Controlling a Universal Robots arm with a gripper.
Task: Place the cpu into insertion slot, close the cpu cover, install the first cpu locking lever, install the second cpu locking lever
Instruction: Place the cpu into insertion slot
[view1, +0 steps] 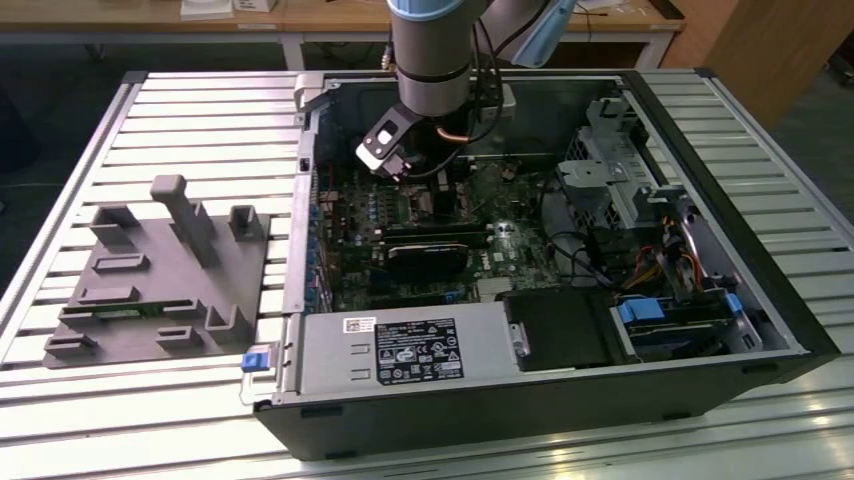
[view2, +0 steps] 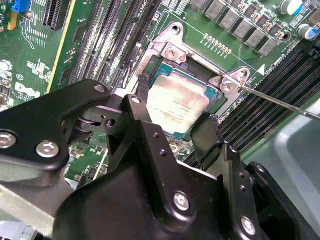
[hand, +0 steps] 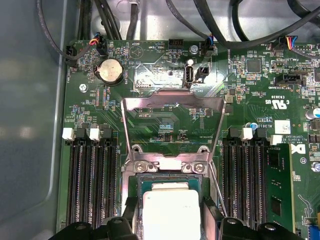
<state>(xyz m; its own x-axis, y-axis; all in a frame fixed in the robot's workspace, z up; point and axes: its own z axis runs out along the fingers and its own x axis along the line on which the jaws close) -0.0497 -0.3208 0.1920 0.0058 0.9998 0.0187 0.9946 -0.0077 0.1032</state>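
Placement of the small flat square cpu with its pale silvery metal top (view2: 177, 102) looks all but finished. The chip lies level within the square insertion slot with the dark frame and silvery rim (view2: 220, 97) on the green motherboard (hand: 280, 165), though I cannot tell whether it is fully seated. The black two-fingered gripper (view2: 175, 106) appears open around the cpu, with one finger beside each of two opposite edges in both wrist views. The thin silvery cpu cover frame with the open window (hand: 172, 102) stands swung up and away from the slot, so closing it is not yet done. A thin bare metal lever rod (view2: 280, 102) juts free beside the socket, unlatched. By my judgement the first of four steps is near its end, while the cover and both locking levers are left. In the exterior view the grey robot arm (view1: 434, 60) reaches down at upper centre of the frame into the open black computer case (view1: 534, 420). The case lies on the slatted metal desk (view1: 200, 110), with a grey moulded fixture (view1: 160, 280) well apart on the exterior view's left.
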